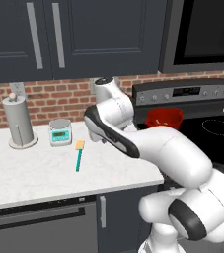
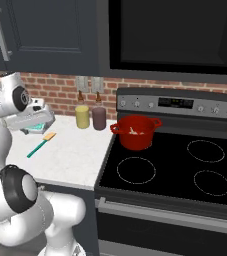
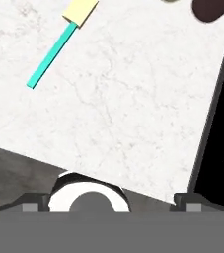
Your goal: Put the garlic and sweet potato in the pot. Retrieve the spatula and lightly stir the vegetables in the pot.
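Note:
The spatula [image 1: 78, 155] lies flat on the white counter, its teal handle toward the front edge and its yellow head [image 1: 79, 145] toward the wall. In the hand view the spatula [image 3: 52, 52] sits at the upper left, well away from my gripper [image 3: 111, 202]. The gripper hovers above bare counter, open, with nothing between its fingers. The red pot [image 2: 135, 132] stands on the stove's back left burner. A pale lump, the garlic [image 2: 134, 131], shows inside it. The sweet potato is hidden.
A yellow jar [image 2: 82, 116] and a maroon jar [image 2: 99, 118] stand by the wall next to the stove [image 2: 165, 175]. A teal scale [image 1: 60, 132] and a paper towel holder [image 1: 19, 121] sit at the back left of the counter [image 1: 34, 173].

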